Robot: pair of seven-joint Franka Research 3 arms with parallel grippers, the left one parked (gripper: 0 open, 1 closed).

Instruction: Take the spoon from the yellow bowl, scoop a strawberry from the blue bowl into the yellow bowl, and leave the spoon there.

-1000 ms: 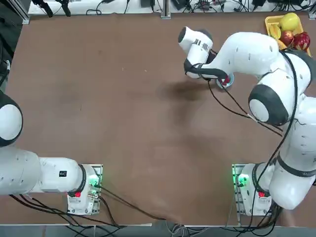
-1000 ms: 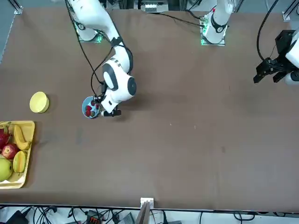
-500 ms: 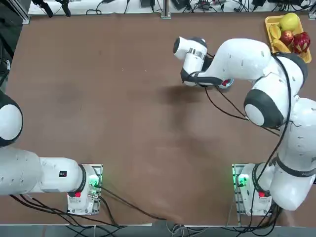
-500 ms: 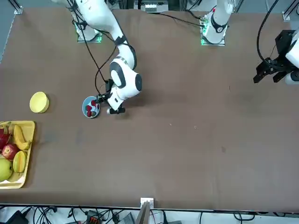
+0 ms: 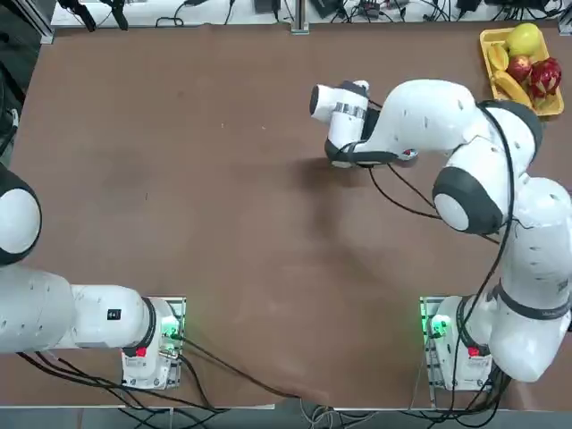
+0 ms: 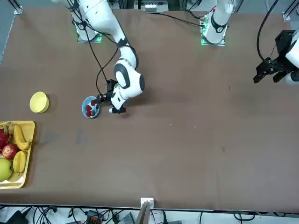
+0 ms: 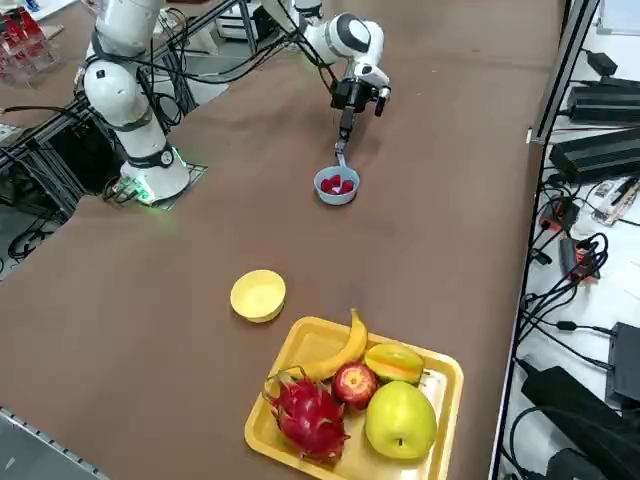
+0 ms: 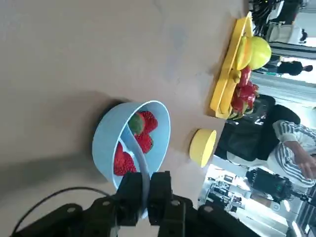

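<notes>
My right gripper [image 8: 145,178] is shut on the handle of the pale spoon [image 8: 137,149], just outside the blue bowl's rim. The spoon slants down into the blue bowl [image 8: 106,140], its tip among the red strawberries [image 8: 143,123]. From the right side, the gripper [image 7: 346,126] hangs above the blue bowl [image 7: 337,186] with the spoon [image 7: 342,152] reaching down from it. The yellow bowl [image 7: 258,295] stands apart with nothing in it, between the blue bowl and the fruit tray. In the front view the gripper [image 6: 105,99] sits beside the blue bowl [image 6: 90,108], and the yellow bowl [image 6: 39,102] lies further out.
A rectangular yellow tray [image 7: 437,377] of fruit stands at the table corner beyond the yellow bowl, also seen in the top view as the tray [image 5: 487,37]. A person [image 8: 292,148] sits beyond the table's edge. Bare brown tabletop [image 6: 187,140] spreads toward the middle.
The right wrist has turned a little beside the blue bowl, tilting the spoon. The spoon's tip stays in the blue bowl. The grip has not changed.
</notes>
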